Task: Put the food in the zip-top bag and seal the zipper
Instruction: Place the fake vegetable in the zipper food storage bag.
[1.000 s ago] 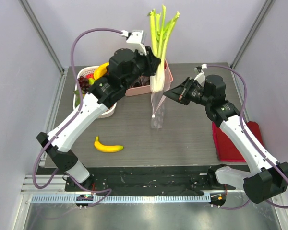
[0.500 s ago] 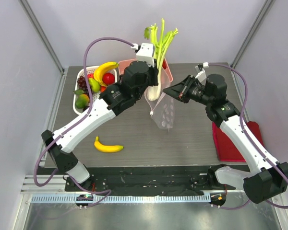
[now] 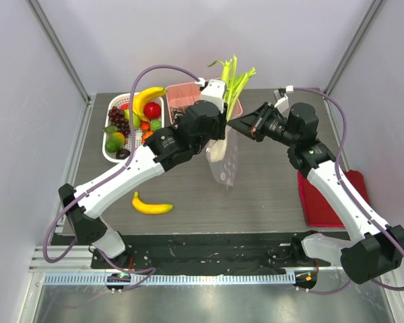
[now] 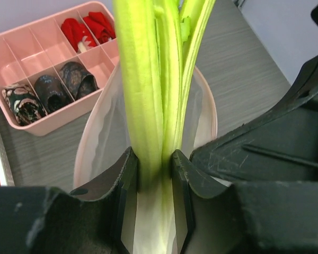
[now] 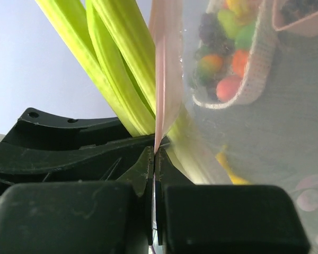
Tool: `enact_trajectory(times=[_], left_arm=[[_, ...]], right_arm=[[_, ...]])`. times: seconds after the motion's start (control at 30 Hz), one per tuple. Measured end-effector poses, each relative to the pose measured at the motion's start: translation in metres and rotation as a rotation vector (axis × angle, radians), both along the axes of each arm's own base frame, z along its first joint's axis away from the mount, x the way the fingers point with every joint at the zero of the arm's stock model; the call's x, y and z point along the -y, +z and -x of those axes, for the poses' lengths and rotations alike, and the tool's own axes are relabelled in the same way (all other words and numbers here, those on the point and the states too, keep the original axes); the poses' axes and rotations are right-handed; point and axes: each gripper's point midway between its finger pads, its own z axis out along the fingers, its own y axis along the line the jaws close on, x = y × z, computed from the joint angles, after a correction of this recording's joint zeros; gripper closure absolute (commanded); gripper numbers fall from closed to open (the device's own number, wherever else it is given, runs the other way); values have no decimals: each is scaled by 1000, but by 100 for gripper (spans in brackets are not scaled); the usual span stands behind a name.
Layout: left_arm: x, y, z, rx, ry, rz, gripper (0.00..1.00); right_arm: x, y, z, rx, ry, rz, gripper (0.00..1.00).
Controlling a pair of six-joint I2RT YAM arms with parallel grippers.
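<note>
My left gripper (image 3: 219, 126) is shut on the long white-and-green bunch of celery, gripping its pale stalk (image 4: 148, 106) between both fingers (image 4: 128, 174). The celery stands nearly upright, its white base inside the open mouth of the clear zip-top bag (image 3: 227, 165). My right gripper (image 3: 235, 123) is shut on the bag's pinkish zipper strip (image 5: 159, 79) and holds the bag hanging above the table. The pink rim of the bag's mouth (image 4: 211, 114) curves round the celery. Grapes, orange fruits and a green fruit lie in the white basket (image 3: 118, 156) at the left.
A pink compartment tray (image 3: 183, 93) with dark and red pieces stands behind the bag. A banana (image 3: 151, 206) lies on the table near the front left; another rests on the basket. A red board (image 3: 326, 198) lies at the right edge.
My left gripper has carried the celery down, and its white base has gone into the bag's mouth. The right gripper has kept hold of the bag's rim.
</note>
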Motion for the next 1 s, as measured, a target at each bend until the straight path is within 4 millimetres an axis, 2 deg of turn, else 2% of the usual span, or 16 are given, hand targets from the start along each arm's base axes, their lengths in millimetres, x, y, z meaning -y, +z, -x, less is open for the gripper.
enact_trajectory(times=[0.07,0.2,0.23,0.3,0.43,0.5,0.6,0.73,0.83,0.87,1.0], left_arm=[[-3,-3,5,-14,-19,-24,55],[-17,2,17,-19,-41,-59,26],[-22,6,21,-19,-48,-63,23],[-31,14,28,-7,-63,-70,23],[-53,42,40,31,-89,-36,32],[-68,51,35,43,-61,-30,37],[-87,57,22,46,-16,-31,38],[-107,41,6,-11,13,-64,36],[-114,26,2,-76,-89,-79,27],[-118,21,2,-89,-123,-90,20],[-153,-19,17,-156,-306,-215,15]], right_arm=[[0,1,0,2,0,-2,99],[0,3,0,10,0,-7,99],[0,4,-1,12,0,-10,99],[-1,7,-1,20,0,-17,99],[-1,10,-1,32,2,-27,99],[-1,10,-1,30,2,-28,99],[-1,12,-1,39,5,-31,99],[-2,13,-1,43,6,-32,99],[-1,11,0,51,8,-19,99],[-1,10,0,57,8,-6,99],[5,0,9,75,15,67,99]])
